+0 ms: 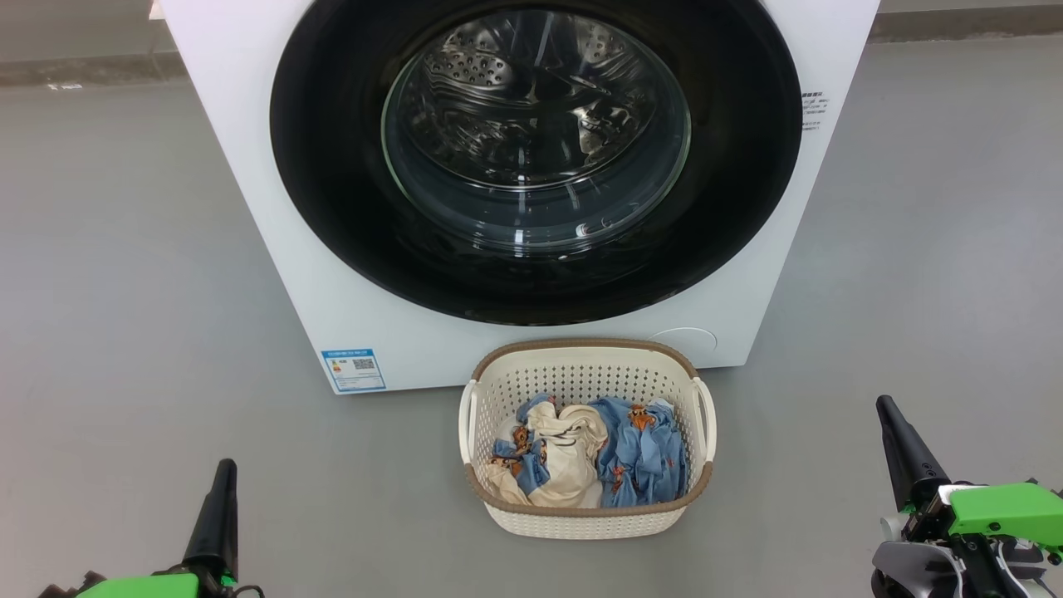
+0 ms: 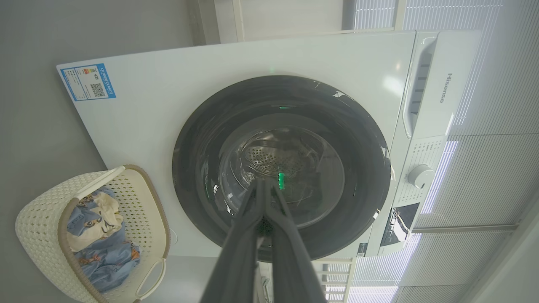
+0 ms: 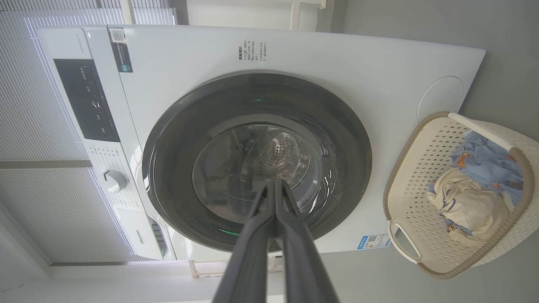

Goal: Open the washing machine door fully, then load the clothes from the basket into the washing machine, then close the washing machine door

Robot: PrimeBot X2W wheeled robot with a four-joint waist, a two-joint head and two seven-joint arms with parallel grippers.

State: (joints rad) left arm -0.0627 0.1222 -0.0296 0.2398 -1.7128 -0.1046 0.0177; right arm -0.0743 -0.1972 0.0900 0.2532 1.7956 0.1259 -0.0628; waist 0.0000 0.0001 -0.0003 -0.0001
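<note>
The floor before me is smooth and plain grey, with a soft, dull shine. Along its far edge I see a darker, rougher band. From my wrist cameras I see pale slatted blinds covering the back of the room, beside white frame posts; a grey bar crosses them, and daylight comes through the slats in a bluish white
</note>
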